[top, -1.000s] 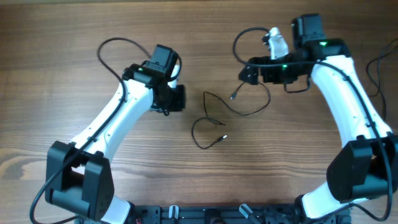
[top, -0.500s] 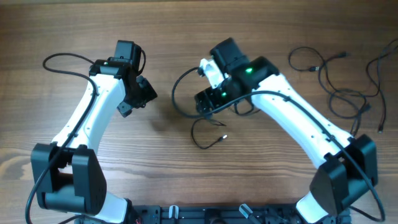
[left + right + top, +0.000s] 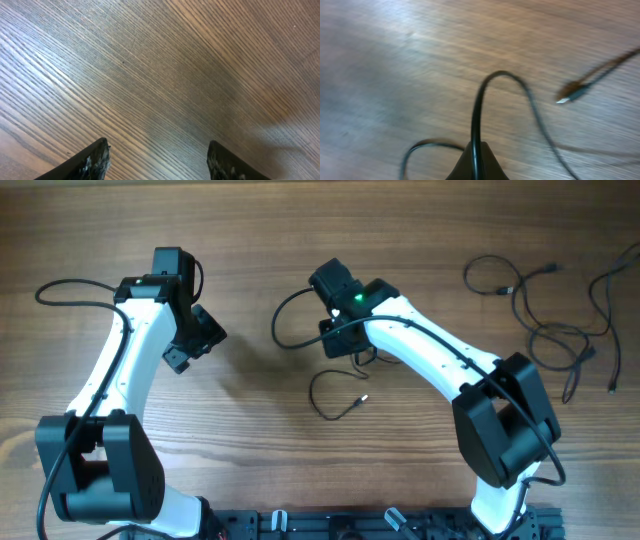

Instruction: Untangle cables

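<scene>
While the right gripper [image 3: 476,160] clamps a cable [image 3: 474,115], we advise pulling slowly, clear of the plug [image 3: 568,96] ahead-right; the left gripper [image 3: 159,160] gapes empty.

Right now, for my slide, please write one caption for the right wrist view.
Right gripper pinching a thin black cable that arches over the wooden table, with a silver-tipped plug nearby.
</scene>
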### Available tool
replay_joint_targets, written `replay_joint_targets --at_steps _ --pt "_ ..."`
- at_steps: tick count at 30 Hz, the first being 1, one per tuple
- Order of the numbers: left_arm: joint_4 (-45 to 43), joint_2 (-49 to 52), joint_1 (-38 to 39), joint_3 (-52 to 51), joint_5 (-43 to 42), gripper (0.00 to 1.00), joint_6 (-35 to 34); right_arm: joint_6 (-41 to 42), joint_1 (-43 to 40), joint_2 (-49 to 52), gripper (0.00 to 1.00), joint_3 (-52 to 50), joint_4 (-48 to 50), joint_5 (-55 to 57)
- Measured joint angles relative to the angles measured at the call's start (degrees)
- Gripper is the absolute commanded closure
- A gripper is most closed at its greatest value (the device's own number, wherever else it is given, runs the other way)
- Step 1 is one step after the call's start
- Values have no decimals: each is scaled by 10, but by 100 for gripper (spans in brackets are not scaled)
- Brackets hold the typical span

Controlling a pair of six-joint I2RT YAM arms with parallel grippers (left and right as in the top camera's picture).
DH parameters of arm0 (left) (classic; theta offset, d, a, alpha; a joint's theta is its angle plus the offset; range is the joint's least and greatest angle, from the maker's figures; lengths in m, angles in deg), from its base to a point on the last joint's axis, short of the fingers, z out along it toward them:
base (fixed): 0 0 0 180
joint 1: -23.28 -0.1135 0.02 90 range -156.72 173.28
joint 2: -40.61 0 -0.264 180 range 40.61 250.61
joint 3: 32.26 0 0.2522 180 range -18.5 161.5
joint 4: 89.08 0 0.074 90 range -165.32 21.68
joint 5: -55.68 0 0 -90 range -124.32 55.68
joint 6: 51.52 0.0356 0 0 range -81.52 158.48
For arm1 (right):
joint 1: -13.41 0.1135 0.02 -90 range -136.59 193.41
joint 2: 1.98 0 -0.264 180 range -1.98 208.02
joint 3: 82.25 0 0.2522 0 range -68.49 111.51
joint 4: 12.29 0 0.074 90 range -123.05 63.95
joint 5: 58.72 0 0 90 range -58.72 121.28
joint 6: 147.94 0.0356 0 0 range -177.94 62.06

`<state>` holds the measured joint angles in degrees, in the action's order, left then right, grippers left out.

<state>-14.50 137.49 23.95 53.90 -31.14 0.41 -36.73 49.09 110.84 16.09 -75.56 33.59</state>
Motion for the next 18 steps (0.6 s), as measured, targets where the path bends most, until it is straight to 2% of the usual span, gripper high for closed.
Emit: replay_joint_targets --at_steps 6,12,18 --pt "2 0 0 0 0 37 0 -21 -86 -36 96 70 -30 27" --pt "3 0 0 0 -2 37 0 -75 -263 -146 96 177 2 39" --pt "3 0 0 0 -3 37 0 -81 -424 -183 96 189 42 42"
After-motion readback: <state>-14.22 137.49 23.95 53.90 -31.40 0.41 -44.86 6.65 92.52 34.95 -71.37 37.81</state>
